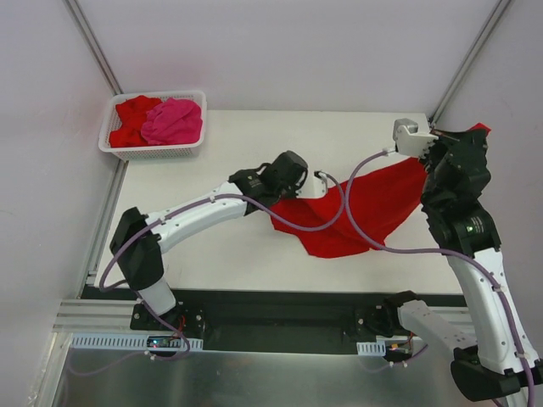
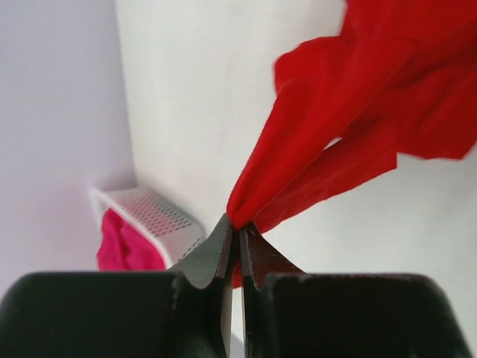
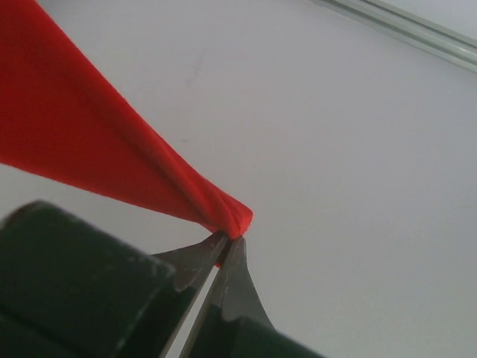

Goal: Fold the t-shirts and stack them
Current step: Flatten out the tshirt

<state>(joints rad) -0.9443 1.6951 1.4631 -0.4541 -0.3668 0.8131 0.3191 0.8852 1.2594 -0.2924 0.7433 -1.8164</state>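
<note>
A bright red t-shirt (image 1: 365, 208) hangs stretched between my two grippers above the right half of the table, sagging in the middle. My left gripper (image 1: 278, 200) is shut on its left corner; in the left wrist view the fingertips (image 2: 238, 226) pinch a bunched point of red cloth (image 2: 350, 97). My right gripper (image 1: 473, 132) is shut on the other end near the table's far right corner. In the right wrist view its tips (image 3: 227, 239) clamp a rolled fold of the shirt (image 3: 89, 127). Two more t-shirts, one red (image 1: 134, 119) and one hot pink (image 1: 174, 121), lie crumpled in the basket.
The white lattice basket (image 1: 153, 151) stands at the table's far left corner, also seen in the left wrist view as the basket (image 2: 153, 212) with pink cloth (image 2: 119, 250). White walls and metal frame posts (image 1: 462, 64) close in the back. The arm bases sit on the near rail (image 1: 271, 318).
</note>
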